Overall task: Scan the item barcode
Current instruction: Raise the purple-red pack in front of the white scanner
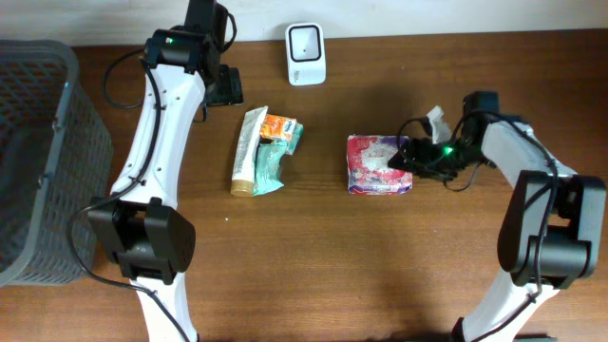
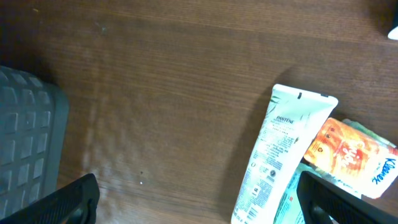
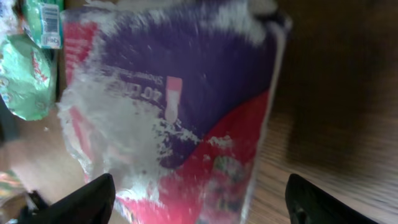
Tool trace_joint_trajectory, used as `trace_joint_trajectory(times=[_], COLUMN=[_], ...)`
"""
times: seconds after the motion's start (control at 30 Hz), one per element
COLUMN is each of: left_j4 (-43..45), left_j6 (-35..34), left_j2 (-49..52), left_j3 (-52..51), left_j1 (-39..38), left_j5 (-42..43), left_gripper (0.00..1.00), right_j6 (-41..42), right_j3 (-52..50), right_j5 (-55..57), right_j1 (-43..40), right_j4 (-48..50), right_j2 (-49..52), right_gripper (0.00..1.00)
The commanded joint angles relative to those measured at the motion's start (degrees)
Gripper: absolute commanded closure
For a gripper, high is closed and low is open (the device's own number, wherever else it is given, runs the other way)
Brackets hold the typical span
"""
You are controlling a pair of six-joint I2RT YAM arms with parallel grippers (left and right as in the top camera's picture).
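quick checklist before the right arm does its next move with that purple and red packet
1. right fingers spread to either side of the purple-and-red packet: ok
2. packet lying flat on the table: ok
3. packet's barcode located: cannot tell, none shows on the upper face
4. white scanner unblocked at the far edge: ok
5. left fingers open and empty, near the Pantene tube: ok

The packet (image 1: pixel 379 163) is red and purple. The tube (image 1: pixel 246 152) is white, the basket (image 1: pixel 38 142) grey mesh, the tabletop (image 1: pixel 380 266) brown wood-grain.
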Motion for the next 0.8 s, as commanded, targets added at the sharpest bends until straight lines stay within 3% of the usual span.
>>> trace_joint_trajectory(times=[0.0, 0.07, 0.1, 0.17, 0.23, 0.3, 0.33, 0.37, 0.43, 0.57, 0.67, 0.77], left_j4=[0.0, 0.0, 0.0, 0.0, 0.0, 0.0, 0.0, 0.0, 0.0, 0.0, 0.0, 0.0], left_j6=[-0.8, -0.7, -0.7, -0.7, -0.7, -0.7, -0.7, -0.7, -0.7, -0.7, -0.7, -0.8], left_j2=[-0.7, -0.7, -0.7, -0.7, -0.7, -0.7, -0.7, -0.7, -0.7, -0.7, -0.7, -0.7], left_j3=[0.0, 0.0, 0.0, 0.0, 0.0, 0.0, 0.0, 0.0, 0.0, 0.0, 0.0, 0.0], left_j1=[0.0, 0.0, 0.0, 0.0, 0.0, 0.0, 0.0, 0.0, 0.0, 0.0, 0.0, 0.0], left_j5=[-0.6, -0.6, -0.6, -0.6, -0.6, -0.6, -0.6, -0.6, -0.6, -0.6, -0.6, -0.6], left_gripper=[0.01, 0.01, 0.01, 0.01, 0.01, 0.01, 0.01, 0.01, 0.01, 0.01, 0.01, 0.01], right_j6=[6.1, 7.9, 11.0, 17.3, 22.1, 29.7, 35.8, 39.1, 41.8, 45.9, 46.1, 46.1], right_j3=[-4.4, -4.3, -4.3, -0.3, 8.2, 12.5, 12.5, 12.5, 12.5, 13.6, 23.8, 36.5], right_j5=[-3.0, -3.0, -3.8, -12.5, -13.2, -13.2, -9.0, -2.5, 8.1, 15.5, 16.9, 16.4], right_j1=[1.7, 3.3, 4.3, 7.0, 9.6, 12.2, 13.7, 14.9, 16.9, 18.7, 19.1, 20.3], right_j4=[4.9, 5.7, 6.9, 12.3, 16.3, 28.4, 38.2, 41.9, 45.7, 58.0, 56.2, 49.0], right_j2=[-0.2, -0.2, -0.2, -0.3, -0.3, -0.3, -0.3, -0.3, -0.3, 0.1, 4.8, 15.6], right_gripper=[0.29, 0.79, 0.96, 0.96, 0.96, 0.96, 0.96, 0.96, 0.96, 0.96, 0.96, 0.96])
